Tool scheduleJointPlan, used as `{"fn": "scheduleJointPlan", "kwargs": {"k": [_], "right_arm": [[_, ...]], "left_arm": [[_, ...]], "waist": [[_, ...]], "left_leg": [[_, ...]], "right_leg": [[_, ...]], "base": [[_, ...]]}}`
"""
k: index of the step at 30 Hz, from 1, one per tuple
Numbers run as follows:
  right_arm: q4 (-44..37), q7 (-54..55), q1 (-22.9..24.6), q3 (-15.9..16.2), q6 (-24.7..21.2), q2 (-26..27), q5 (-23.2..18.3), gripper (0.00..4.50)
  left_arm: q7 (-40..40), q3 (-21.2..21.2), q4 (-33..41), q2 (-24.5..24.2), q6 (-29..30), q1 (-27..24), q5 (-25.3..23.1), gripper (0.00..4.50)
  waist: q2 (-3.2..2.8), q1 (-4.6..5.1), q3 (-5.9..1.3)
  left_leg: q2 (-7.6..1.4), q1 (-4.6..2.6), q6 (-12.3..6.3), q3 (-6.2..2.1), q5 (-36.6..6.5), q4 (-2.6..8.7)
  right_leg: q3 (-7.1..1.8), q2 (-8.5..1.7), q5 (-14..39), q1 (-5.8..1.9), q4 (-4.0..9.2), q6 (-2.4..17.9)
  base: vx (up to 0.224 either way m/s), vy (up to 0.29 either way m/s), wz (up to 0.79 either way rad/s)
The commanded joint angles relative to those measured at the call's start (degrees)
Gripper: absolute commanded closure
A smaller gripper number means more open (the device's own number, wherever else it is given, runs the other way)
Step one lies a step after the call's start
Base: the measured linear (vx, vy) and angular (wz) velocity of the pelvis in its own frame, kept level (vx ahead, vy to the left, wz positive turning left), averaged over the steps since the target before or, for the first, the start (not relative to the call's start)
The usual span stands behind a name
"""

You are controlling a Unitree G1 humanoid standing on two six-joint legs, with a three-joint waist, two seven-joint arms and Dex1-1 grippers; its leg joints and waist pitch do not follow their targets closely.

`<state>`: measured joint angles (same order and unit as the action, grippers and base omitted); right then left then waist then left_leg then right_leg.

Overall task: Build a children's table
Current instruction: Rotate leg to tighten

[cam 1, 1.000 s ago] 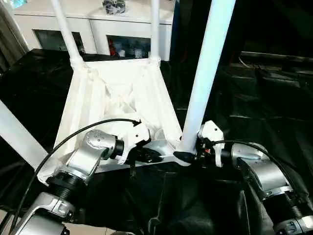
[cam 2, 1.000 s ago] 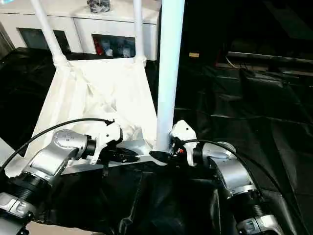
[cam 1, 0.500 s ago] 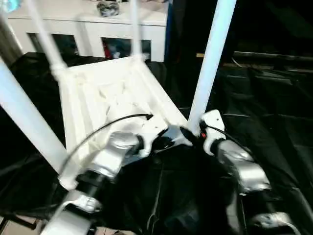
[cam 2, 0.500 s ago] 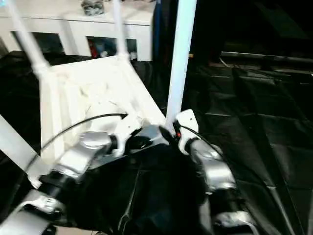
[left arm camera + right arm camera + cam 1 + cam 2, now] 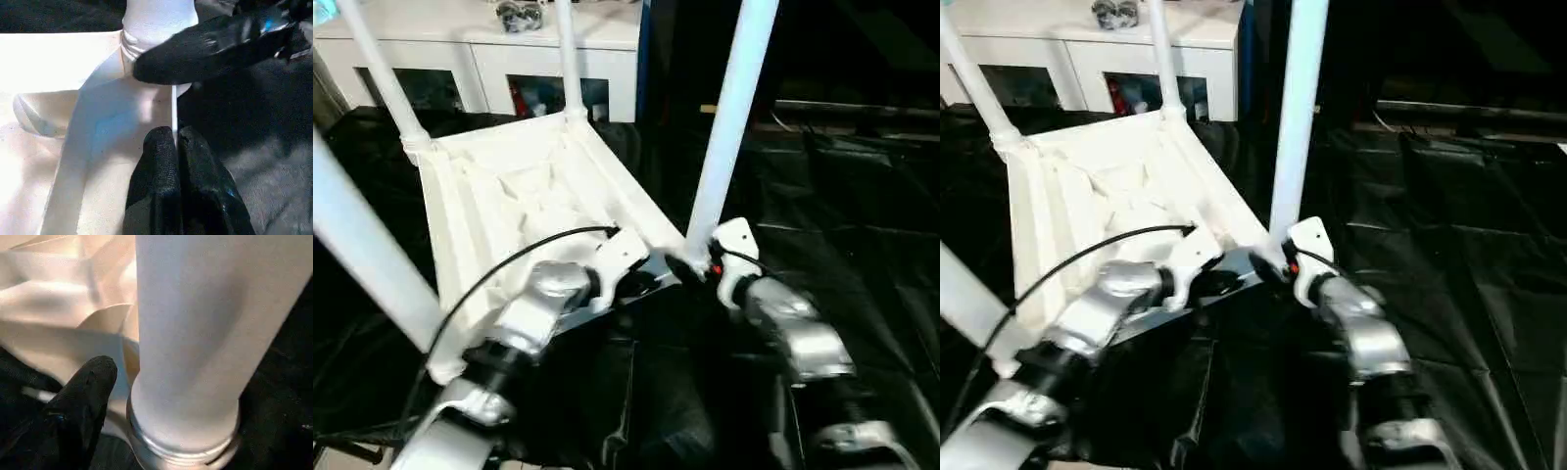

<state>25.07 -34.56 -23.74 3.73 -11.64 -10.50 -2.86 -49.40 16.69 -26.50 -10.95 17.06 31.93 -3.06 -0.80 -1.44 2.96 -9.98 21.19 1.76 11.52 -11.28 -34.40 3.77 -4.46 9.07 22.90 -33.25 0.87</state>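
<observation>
The left gripper is pinched together on the thin near rim of the upturned tabletop, just beside the near right corner socket. The right gripper sits at the foot of the leg standing in that socket; one black finger lies beside the leg's collar, with a gap to the tube, and whether the jaws are loose or closing on it I cannot tell. The tabletop lies ribbed side up on the black-covered bench, towards its near left part, skewed so that the near left corner comes nearest the robot and the held corner points off to the right. Two more legs rise from the far corners, and a fourth slants up from the near left corner. So all four legs appear to be in their sockets, and the build looks nearly finished. What seems left is to make sure this last leg is seated fully, let go, and turn the table onto its feet. Whether the leg is pressed home cannot be read from the collar alone.
</observation>
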Motion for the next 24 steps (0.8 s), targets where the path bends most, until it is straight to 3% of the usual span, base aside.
{"fn": "scheduleJointPlan", "kwargs": {"k": [1, 2, 11, 12, 24], "right_arm": [[-2.2, -6.3, 0.7, 4.5, 0.5, 0.1, -2.0, 0.64], [-3.4, -10.7, 1.0, 4.7, 0.4, -2.2, -2.8, 0.64], [-6.3, -21.7, 2.1, 6.6, 1.4, -8.6, -3.6, 0.64], [-6.3, -21.8, 2.1, 6.7, 1.4, -8.7, -3.6, 0.90], [-10.2, -27.3, 3.9, 8.5, 0.6, -11.0, -5.1, 1.78]], "left_arm": [[-2.0, 1.0, 2.0, -0.1, -2.5, 0.3, 1.1, 4.50], [-5.0, 1.1, 2.4, -1.7, -3.7, 0.0, 1.9, 4.50], [-17.0, 2.0, 4.9, -6.9, -6.2, -2.2, 5.5, 4.50], [-17.2, 2.0, 4.9, -7.0, -6.2, -2.3, 5.5, 4.50], [-22.0, 2.6, 6.3, -9.4, -6.6, -3.5, 6.5, 4.50]], "waist": [[0.40, -0.08, -3.83], [0.67, -0.12, -3.89], [0.47, -0.75, -3.72], [0.44, -0.88, -3.71], [0.62, -1.65, -3.72]], "left_leg": [[-3.32, -0.66, -3.69, -1.70, -9.1, 4.14], [-3.31, -0.70, -3.91, -1.61, -9.1, 4.05], [-3.66, -1.18, -3.70, -1.45, -10.0, 4.12], [-3.67, -1.26, -3.59, -1.42, -9.9, 4.13], [-3.68, -1.06, -2.95, -1.47, -9.5, 4.20]], "right_leg": [[-2.66, -4.19, 12.3, -2.65, 3.35, 13.0], [-2.65, -4.17, 12.0, -2.74, 3.26, 13.2], [-2.79, -4.17, 13.2, -2.27, 3.19, 13.7], [-2.81, -4.16, 13.1, -2.20, 3.21, 13.8], [-2.84, -4.31, 13.5, -2.46, 3.01, 13.2]], "base": [[0.000, 0.000, 0.00], [0.000, 0.000, 0.00], [0.000, 0.000, 0.00], [0.000, 0.000, 0.00], [0.000, 0.000, 0.00]]}}
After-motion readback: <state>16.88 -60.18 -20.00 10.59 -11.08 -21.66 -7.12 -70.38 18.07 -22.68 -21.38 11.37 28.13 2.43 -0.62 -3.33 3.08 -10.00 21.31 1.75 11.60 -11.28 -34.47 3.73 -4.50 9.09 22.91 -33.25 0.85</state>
